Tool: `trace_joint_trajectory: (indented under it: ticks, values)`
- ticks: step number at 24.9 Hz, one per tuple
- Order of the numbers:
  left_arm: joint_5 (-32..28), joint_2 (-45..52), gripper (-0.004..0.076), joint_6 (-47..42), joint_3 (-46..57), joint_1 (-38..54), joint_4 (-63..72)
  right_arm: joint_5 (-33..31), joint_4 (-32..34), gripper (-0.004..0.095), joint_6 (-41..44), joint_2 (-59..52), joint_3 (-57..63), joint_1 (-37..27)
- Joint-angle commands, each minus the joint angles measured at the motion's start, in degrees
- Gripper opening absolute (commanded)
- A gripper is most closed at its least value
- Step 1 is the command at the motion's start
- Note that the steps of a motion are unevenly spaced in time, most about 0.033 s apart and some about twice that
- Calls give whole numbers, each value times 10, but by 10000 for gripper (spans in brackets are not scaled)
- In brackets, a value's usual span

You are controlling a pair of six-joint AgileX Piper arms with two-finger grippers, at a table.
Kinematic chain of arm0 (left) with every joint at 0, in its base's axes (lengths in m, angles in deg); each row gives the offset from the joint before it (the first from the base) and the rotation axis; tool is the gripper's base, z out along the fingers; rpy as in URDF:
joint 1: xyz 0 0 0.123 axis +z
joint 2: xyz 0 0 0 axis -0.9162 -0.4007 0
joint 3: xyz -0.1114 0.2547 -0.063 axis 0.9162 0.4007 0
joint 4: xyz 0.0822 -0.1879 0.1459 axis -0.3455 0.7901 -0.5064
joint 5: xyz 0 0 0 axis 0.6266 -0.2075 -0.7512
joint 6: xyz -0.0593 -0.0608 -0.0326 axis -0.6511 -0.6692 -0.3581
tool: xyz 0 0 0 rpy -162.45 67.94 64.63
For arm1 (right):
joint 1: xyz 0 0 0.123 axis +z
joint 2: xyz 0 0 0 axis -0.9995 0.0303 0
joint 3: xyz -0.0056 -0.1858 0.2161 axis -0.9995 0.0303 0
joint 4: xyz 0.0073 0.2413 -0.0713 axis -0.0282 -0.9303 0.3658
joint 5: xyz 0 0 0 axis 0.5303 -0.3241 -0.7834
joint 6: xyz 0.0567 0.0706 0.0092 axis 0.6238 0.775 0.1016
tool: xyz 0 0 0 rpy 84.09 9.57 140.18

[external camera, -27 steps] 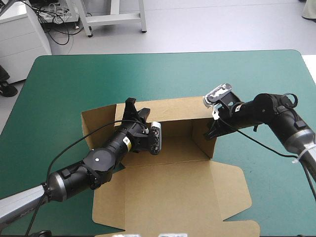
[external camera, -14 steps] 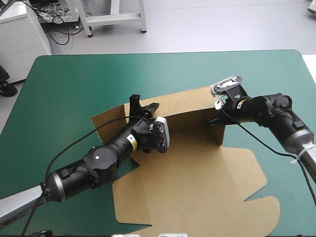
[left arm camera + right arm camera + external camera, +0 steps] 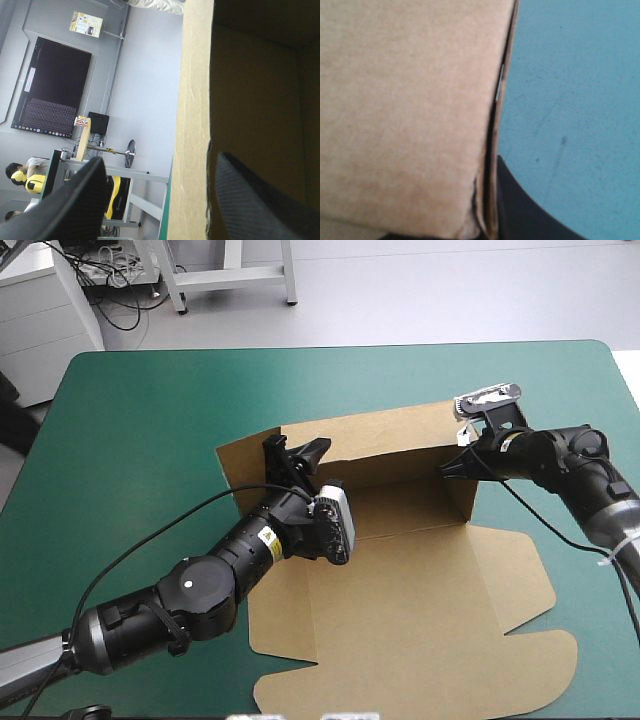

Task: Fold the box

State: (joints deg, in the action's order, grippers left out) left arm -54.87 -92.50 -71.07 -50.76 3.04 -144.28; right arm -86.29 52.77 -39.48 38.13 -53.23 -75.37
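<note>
The brown box point(image 3: 400, 580) lies mid-table with its far wall and right-hand wall raised and its lid flat toward the near edge. My left gripper point(image 3: 297, 452) stands open astride the left end of the far wall. In the left wrist view the box point(image 3: 192, 125) shows its wall edge running between the parted fingers point(image 3: 75, 200) of the left gripper point(image 3: 161, 160), not clamped. My right gripper point(image 3: 458, 466) is shut on the box at the top of its right-hand wall. In the right wrist view the box point(image 3: 405, 100) fills the space ahead of the right gripper point(image 3: 487, 200).
Bare teal-green cover point(image 3: 140, 420) stretches to the left of the box and beyond it to the far edge. The flat lid's tabs point(image 3: 530, 670) reach close to the table's near edge. My left arm point(image 3: 200, 590) lies over the box's near-left part.
The box has slid to the right across the table, held by my right gripper. My left gripper was shut on the far wall earlier and has opened, following the box rightward.
</note>
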Motion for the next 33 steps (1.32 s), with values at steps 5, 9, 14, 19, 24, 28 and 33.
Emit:
trace_joint_trajectory:
  ticks: [5,9,14,19,24,28,33]
  values:
    - [33,24,-15,-5,-23,-5,-14,45,-9,-23,13,-20,-18,-4]
    - [21,24,-6,-3,-44,-5,26,45,-9,-23,13,-20,-18,-4]
    - [50,21,-6,195,-132,-4,267,45,-9,-23,13,-20,-18,-4]
    - [104,8,-6,336,-207,57,483,44,-13,-23,13,-20,-18,-4]
    - [126,8,-6,424,-233,183,672,43,-13,-23,13,-20,-18,-4]
    - [179,9,-6,493,-254,290,823,41,-15,-23,13,-20,-18,-4]
    - [189,33,-6,496,-256,385,887,37,-15,-23,13,-20,-18,-4]
